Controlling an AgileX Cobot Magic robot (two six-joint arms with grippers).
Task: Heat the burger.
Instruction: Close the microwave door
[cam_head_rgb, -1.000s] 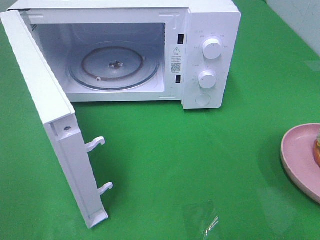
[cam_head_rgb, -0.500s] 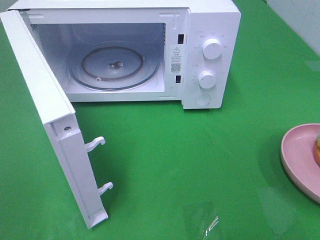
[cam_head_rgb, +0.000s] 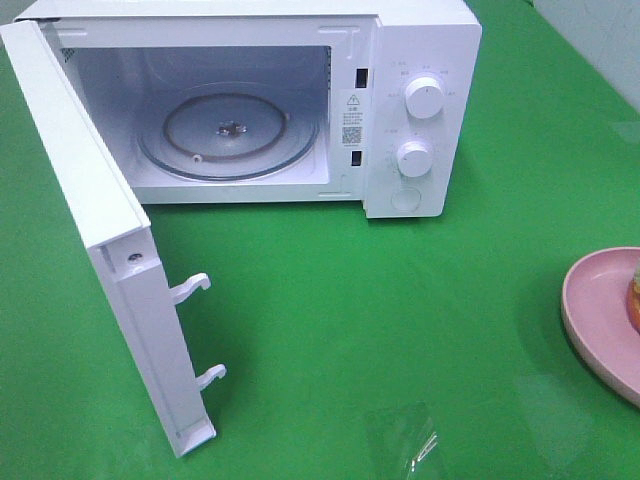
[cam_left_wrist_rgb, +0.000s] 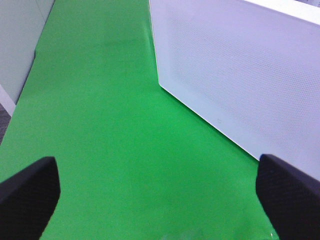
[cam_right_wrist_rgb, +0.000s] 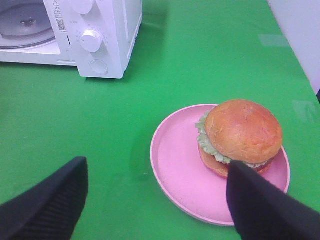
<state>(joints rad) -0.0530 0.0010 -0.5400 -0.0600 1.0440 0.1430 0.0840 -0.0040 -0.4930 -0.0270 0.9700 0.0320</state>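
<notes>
Exterior high: microwave (cam_head_rgb: 420, 110) label illegible.

From my station I can make out very little writing. The microwave (cam_head_rgb: 300, 100) carries a white sticker (cam_head_rgb: 352, 118) on the inner front frame beside the cavity, with a warning triangle, lines of small print and a QR code below; I cannot read any of the print. Tiny grey markings ring the upper dial (cam_head_rgb: 425, 98) and the lower dial (cam_head_rgb: 414, 158), also too small to read. I see no legible brand name or number anywhere.
</notes>
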